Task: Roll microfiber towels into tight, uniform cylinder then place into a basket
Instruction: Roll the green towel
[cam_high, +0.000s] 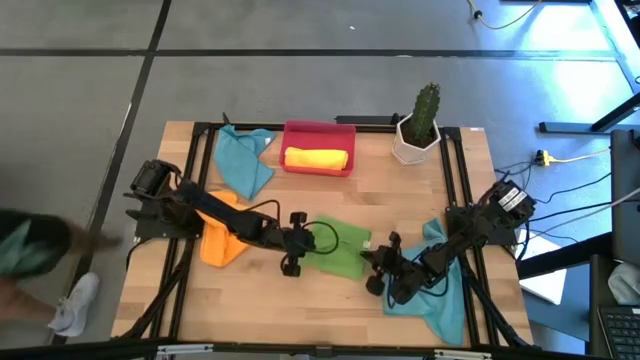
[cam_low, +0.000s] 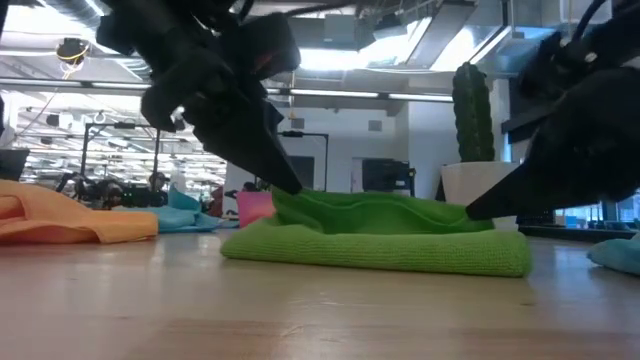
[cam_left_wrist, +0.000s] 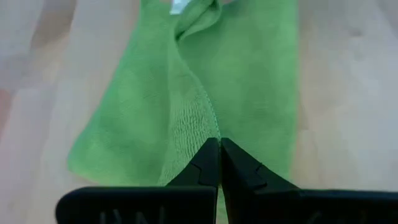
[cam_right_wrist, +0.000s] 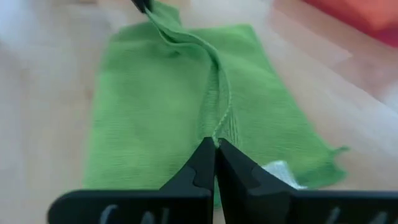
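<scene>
- High view: near edge of the table is bare wood; just beyond it a green towel lies flat at centre. Left gripper sits at the towel's left end, right gripper at its right end. An orange towel lies under the left arm, a blue towel under the right arm, and a second blue cloth at far left. The red basket stands at far centre with a rolled yellow towel inside. A cactus pot stands to its right. A person's shoe shows on the floor at left.
- Low view: green towel lies on the table, folded, its upper layer raised between the two gripper tips. One gripper comes down at the left of the towel, the other at the right. Orange towel lies at left.
- Left wrist view: left gripper has its fingers pressed together, pinching a raised ridge of the green towel.
- Right wrist view: right gripper is likewise closed, fingers pinching the same ridge of the green towel. Across the towel, the other gripper's tip holds the fold's far end. Basket shows beyond.
</scene>
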